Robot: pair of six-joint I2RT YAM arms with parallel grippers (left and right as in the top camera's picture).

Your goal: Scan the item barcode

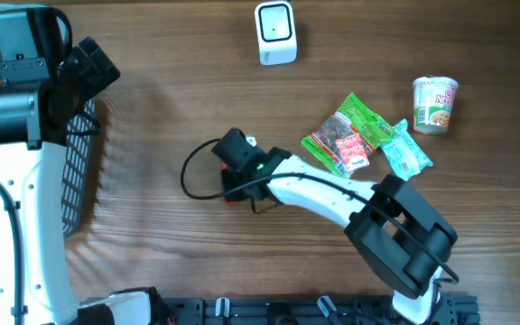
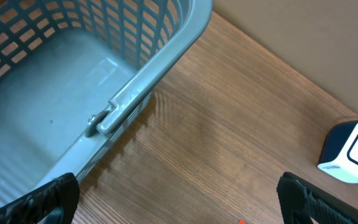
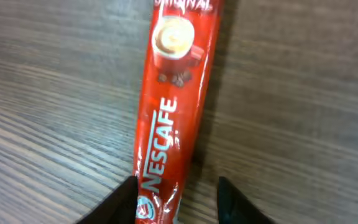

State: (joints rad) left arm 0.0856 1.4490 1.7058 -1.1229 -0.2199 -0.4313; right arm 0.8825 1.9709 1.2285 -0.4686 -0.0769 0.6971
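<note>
Lying flat near the table's centre: one red foil Nescafe stick sachet (image 3: 173,112). In the right wrist view its long axis runs 12 to 6 o'clock, with the printed coffee cup toward the 12 o'clock end. Both long edges are free, with bare wood at 9 and 3 o'clock of it. From overhead only a red sliver shows beneath the wrist.

Right gripper (image 3: 176,200): black fingers (image 3: 124,198) apart and not clamped, straddling the sachet's 6 o'clock end. The 9 o'clock finger sits just beside the sachet's edge; the 3 o'clock finger stands off it, wood showing between.

Left gripper (image 2: 178,196): fingers wide apart with nothing between them, over bare wood at the table's 9 o'clock side.

Surroundings:
- White box-shaped barcode scanner (image 1: 274,33) at 12 o'clock, well apart from the sachet, with open wood between.
- Grey-blue plastic lattice basket (image 2: 148,81) at the 9 o'clock edge, its rim near the left gripper.
- Green-and-red snack packet (image 1: 346,135) and light blue packet (image 1: 407,152), touching each other, at 3 o'clock of the sachet and just beside the right arm's white link.
- Paper noodle cup (image 1: 435,104) at 2 o'clock.
- Black cable loop (image 1: 190,167) at 9 o'clock of the right gripper.

Surface: brown wood-grain tabletop (image 1: 152,253); black rail (image 1: 278,311) along its 6 o'clock edge.
</note>
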